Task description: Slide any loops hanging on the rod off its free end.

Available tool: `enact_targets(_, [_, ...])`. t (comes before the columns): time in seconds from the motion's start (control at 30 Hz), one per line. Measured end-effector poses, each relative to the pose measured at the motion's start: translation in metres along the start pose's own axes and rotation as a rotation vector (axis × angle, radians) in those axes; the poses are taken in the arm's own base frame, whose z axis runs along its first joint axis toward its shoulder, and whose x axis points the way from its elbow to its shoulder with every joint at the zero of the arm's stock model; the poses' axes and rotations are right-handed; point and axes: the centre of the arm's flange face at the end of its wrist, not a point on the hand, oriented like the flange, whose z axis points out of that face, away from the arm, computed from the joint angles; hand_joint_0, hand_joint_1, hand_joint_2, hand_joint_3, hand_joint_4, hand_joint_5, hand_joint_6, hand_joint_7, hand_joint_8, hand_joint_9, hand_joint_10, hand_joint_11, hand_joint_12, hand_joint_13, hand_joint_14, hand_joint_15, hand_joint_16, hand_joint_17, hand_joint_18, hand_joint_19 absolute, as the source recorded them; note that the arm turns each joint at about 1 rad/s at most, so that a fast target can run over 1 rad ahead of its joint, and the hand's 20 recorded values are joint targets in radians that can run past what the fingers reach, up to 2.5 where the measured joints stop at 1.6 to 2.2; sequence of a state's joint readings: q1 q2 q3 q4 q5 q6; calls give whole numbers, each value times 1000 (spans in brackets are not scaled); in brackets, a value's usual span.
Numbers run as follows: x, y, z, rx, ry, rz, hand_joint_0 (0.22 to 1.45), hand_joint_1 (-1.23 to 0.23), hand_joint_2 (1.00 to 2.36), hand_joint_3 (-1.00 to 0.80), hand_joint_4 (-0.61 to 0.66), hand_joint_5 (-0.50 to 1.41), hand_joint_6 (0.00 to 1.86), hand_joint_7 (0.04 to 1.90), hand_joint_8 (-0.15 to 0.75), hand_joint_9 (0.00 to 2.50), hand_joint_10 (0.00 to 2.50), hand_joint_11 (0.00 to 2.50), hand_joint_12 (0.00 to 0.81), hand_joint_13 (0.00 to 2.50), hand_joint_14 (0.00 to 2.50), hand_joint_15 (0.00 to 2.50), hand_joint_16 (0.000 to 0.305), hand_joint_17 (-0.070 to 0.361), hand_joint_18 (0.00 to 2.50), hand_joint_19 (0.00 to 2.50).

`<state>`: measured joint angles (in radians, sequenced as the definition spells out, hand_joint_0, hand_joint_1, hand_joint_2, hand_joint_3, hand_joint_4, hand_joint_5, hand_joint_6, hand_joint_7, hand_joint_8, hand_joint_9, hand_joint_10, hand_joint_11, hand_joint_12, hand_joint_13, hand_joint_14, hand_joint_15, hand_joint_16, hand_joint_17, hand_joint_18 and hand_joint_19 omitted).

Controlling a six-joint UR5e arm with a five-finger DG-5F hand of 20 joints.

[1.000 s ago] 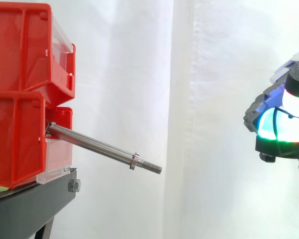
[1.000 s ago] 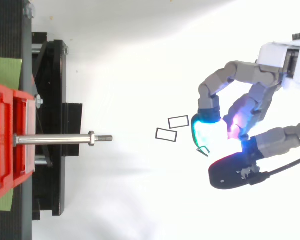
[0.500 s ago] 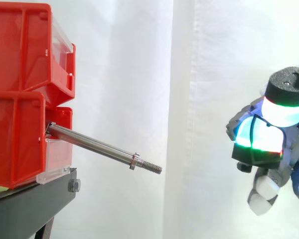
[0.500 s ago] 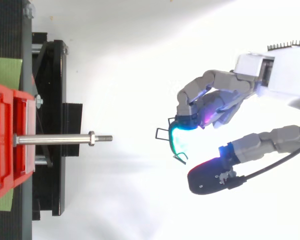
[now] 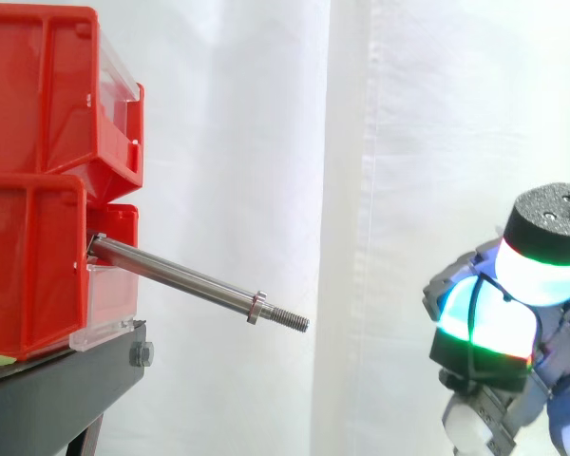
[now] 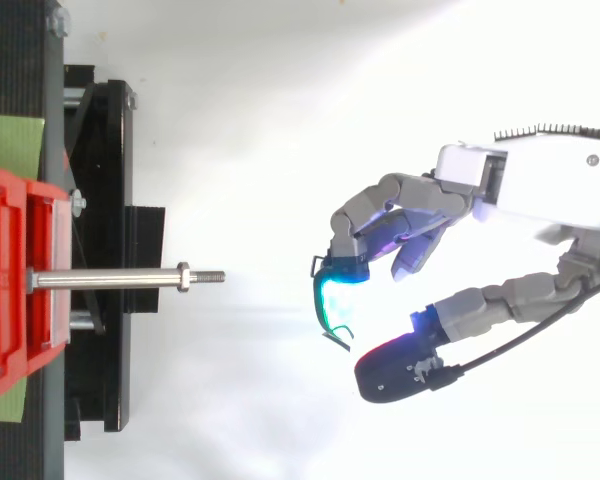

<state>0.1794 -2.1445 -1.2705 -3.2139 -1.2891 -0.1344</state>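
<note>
Top view: rod bare, jutting from red bins, free end unobstructed. Well apart beyond that end, hand curled, hooking thin dark loop over a cyan fingertip, apparently to keep it clear of the rod.

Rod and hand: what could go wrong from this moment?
1. The rod carries no loop in either view, so a sweep by the hand would probably achieve nothing.
2. The hand stands apart from the rod's threaded free end and about level with it in the side view; moving in, it might knock the tip or the nut.
3. A knock could shift the red bin at the rod's base.
</note>
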Motion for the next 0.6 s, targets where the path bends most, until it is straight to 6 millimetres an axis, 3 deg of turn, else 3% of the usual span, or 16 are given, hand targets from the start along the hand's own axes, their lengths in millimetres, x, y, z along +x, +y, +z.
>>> enact_targets(0.4, [11,-45,-5,41,17,42,587,-803,1007,-202,-8,-72,883,1065,309,725,5,97,370,643,7,201,54,122,821,387])
enact_targets(0.6, [6,-35,-28,29,38,53,588,-804,1007,-201,-7,-72,882,1078,309,730,6,121,372,645,8,211,54,122,820,390])
